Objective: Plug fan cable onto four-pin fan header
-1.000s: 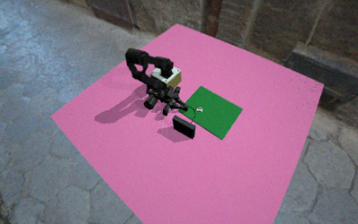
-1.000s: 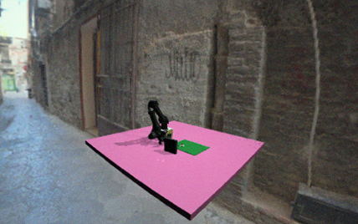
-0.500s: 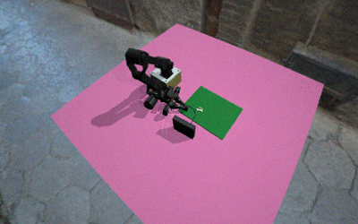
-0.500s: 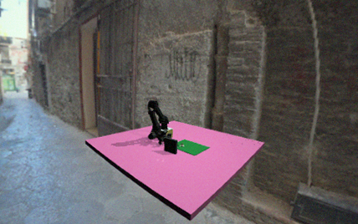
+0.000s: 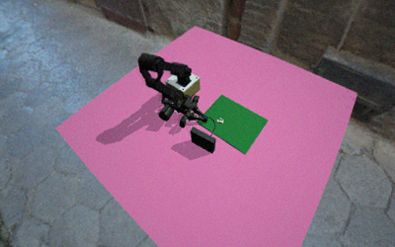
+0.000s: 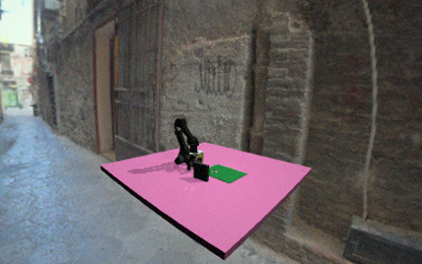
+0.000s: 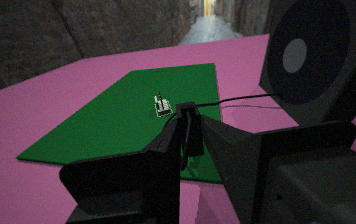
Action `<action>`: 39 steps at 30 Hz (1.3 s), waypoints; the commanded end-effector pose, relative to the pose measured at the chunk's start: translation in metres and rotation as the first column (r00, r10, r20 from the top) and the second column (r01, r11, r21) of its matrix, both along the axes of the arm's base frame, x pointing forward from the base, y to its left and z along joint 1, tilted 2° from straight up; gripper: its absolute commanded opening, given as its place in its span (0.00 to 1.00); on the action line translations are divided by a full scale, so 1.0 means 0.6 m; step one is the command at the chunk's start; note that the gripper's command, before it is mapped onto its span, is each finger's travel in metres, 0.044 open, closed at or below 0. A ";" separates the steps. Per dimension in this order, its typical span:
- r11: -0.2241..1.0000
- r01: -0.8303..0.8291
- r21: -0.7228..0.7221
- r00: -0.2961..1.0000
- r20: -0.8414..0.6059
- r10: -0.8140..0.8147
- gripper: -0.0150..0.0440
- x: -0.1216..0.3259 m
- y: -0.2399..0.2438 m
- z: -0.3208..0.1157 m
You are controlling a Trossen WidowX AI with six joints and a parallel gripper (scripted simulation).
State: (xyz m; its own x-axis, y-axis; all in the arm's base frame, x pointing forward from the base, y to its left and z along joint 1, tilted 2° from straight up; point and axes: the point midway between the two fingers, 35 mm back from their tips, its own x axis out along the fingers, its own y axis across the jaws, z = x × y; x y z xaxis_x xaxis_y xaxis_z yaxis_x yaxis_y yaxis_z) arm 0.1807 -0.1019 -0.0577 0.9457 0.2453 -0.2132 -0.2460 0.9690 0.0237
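Note:
The green board (image 5: 240,130) (image 6: 231,174) (image 7: 110,115) lies flat. The small white fan header (image 5: 220,121) (image 6: 214,171) (image 7: 165,106) stands on it, pins up. My gripper (image 5: 206,120) (image 7: 188,122) is shut on the black cable plug (image 7: 188,109), held above the board's near edge. In the wrist view the plug is to the right of and nearer than the header, apart from it. The black fan (image 5: 203,140) (image 6: 201,171) (image 7: 320,55) stands upright beside the board. Its thin cable (image 7: 235,99) runs from the fan to the plug. In the exterior view the fingertips are too small to make out.
The pink table top (image 5: 253,196) (image 6: 220,212) (image 7: 240,55) bears everything. A white-topped box (image 5: 192,86) (image 6: 197,157) is the arm's base, behind the gripper. The fan stands close on the right in the wrist view.

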 end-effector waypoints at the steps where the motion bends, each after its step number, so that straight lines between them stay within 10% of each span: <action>1: 1.000 0.000 0.000 1.000 0.000 0.000 0.43 0.000 0.000 0.000; 27: 1.000 0.000 0.000 1.000 0.000 0.000 0.49 0.000 0.000 0.000; 39: 0.997 -0.057 0.049 0.984 -0.167 0.064 1.00 0.018 -0.008 -0.021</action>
State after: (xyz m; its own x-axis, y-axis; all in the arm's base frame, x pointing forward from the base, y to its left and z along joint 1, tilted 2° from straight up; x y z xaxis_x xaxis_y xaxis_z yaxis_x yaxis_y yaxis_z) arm 0.1882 -0.1039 -0.0668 0.9027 0.2967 -0.3115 -0.2831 0.9549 0.0892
